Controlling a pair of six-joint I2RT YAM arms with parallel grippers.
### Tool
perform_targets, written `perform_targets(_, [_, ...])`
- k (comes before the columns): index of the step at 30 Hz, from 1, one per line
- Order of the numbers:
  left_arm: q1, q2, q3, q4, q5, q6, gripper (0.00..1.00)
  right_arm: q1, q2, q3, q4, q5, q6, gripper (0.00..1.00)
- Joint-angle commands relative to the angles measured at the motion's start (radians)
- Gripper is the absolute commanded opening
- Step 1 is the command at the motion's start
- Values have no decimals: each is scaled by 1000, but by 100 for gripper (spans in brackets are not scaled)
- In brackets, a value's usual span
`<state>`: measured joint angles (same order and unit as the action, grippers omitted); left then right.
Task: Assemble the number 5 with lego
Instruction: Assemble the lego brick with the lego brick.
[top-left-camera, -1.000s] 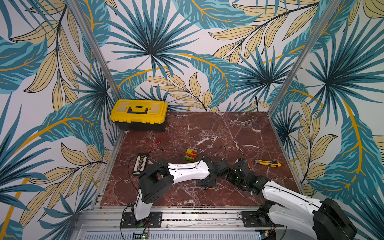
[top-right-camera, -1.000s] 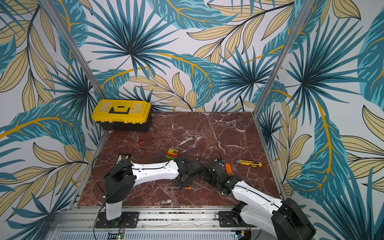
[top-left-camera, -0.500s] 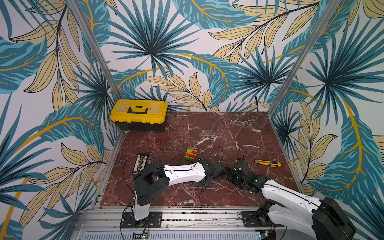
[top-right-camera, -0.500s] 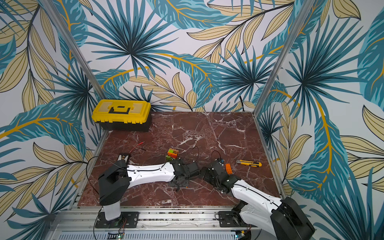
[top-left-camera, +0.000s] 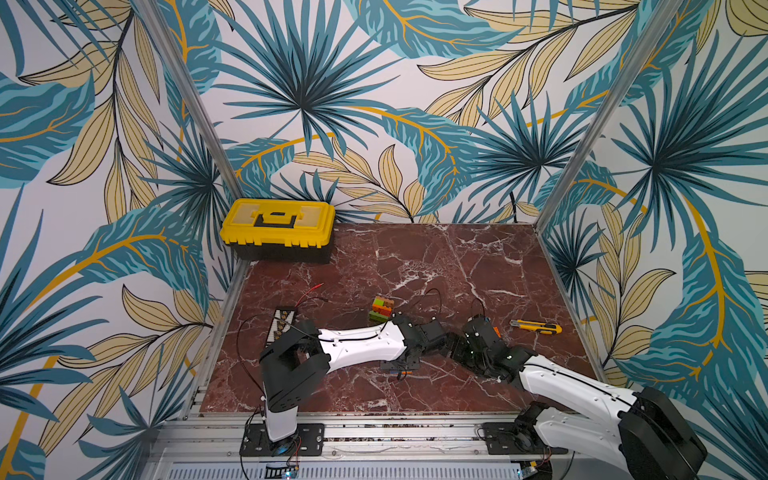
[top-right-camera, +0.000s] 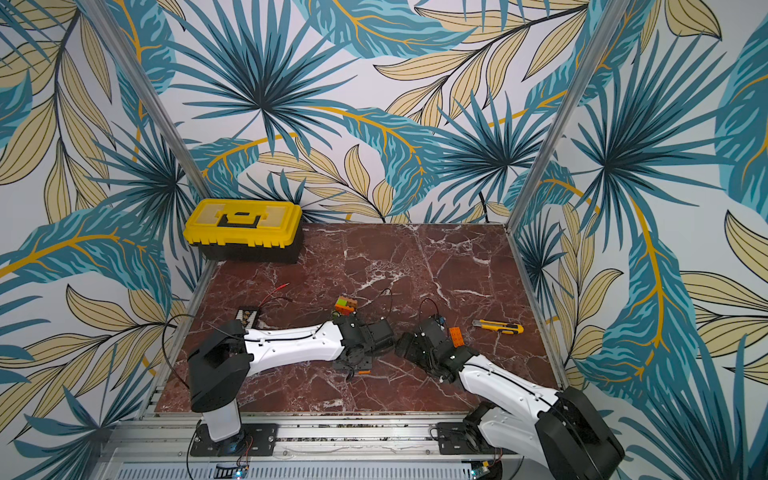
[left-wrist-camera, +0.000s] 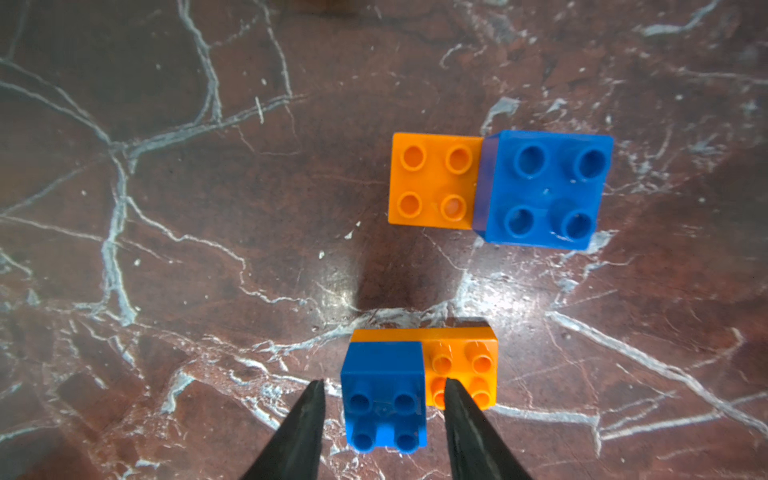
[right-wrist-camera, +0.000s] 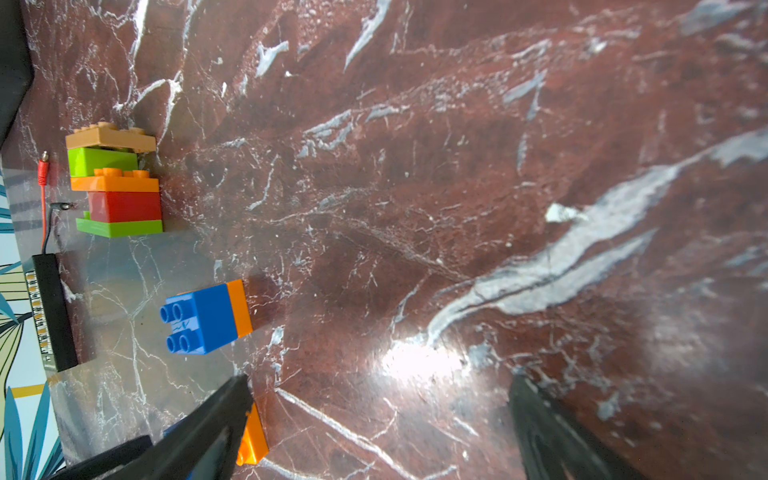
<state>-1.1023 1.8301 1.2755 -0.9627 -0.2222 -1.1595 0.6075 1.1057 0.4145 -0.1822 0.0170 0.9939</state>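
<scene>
My left gripper (left-wrist-camera: 380, 384) is down over a blue-and-orange cluster (left-wrist-camera: 384, 411). Its two dark fingers (left-wrist-camera: 305, 424) straddle the cluster's upper blue part, and the jaws are only narrowly parted. A sliver of marble shows between one finger and the blue side, while the other finger crosses the cluster's orange studs. I read the jaws as slightly apart and gripping nothing. Just past the fingertips, clear of that cluster, a blue brick (left-wrist-camera: 544, 189) sits on top of one end of a longer orange brick.

In both top views the left gripper sits low in the centre of the frame. The green, orange, red and tan stack (top-left-camera: 380, 309) stands just above the left arm's wrist, apart from the jaws.

My right gripper (right-wrist-camera: 380, 380) is spread wide, with only bare marble table (right-wrist-camera: 457, 208) between its fingers. An orange edge (right-wrist-camera: 251, 436) shows just beside one fingertip. The stack lies well ahead of it, near the black strip (right-wrist-camera: 54, 311).
</scene>
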Motion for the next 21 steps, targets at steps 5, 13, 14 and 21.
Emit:
perform_targets(5, [11, -16, -53, 18, 28, -15, 47, -3, 29, -4, -46, -22, -4, 99])
perform_targets(13, [15, -8, -77, 53, 50, -21, 33, -2, 34, -5, -45, -19, -3, 99])
perform_targets(14, [14, -8, -79, 54, 50, -23, 31, -2, 36, -5, -46, -19, -2, 99])
perform_targets(21, [14, 19, -116, 91, 73, -25, 24, -3, 36, -10, -45, -18, 2, 99])
